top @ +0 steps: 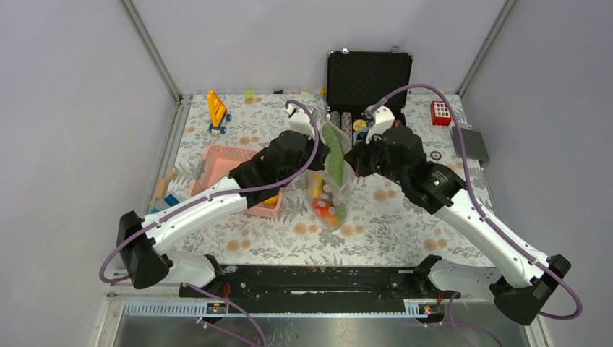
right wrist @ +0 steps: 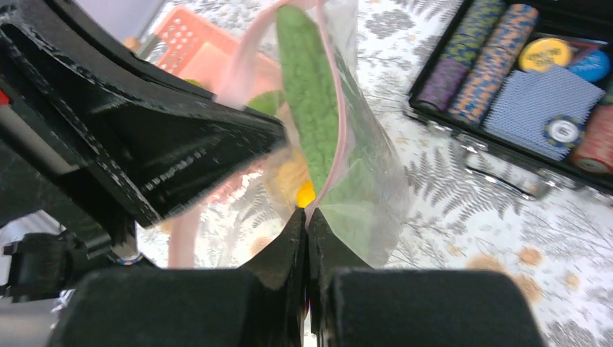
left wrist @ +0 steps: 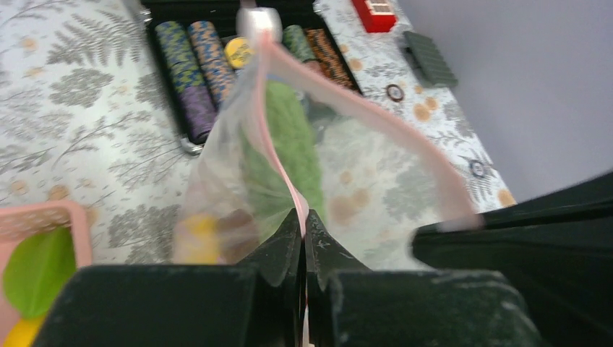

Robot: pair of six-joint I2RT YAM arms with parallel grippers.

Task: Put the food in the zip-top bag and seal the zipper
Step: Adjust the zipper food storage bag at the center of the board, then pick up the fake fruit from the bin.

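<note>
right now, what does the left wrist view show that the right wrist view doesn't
Only the left wrist view: a red block and a dark ridged pad. Only the right wrist view: a blue patterned pack beside the poker chips. Both: the zip-top bag holding the cucumber, the chip stacks, and that arm's own claw shut on the zipper: left claw, right claw.

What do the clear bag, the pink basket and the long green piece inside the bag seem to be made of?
Zip-top bag: thin soft plastic film, clear, slightly glossy; it creases and the food shows through. Pink basket: probably rigid moulded plastic, with a latticed wall. Cucumber: likely soft fabric, its dull green skin slightly fuzzy; blur leaves this open.
</note>
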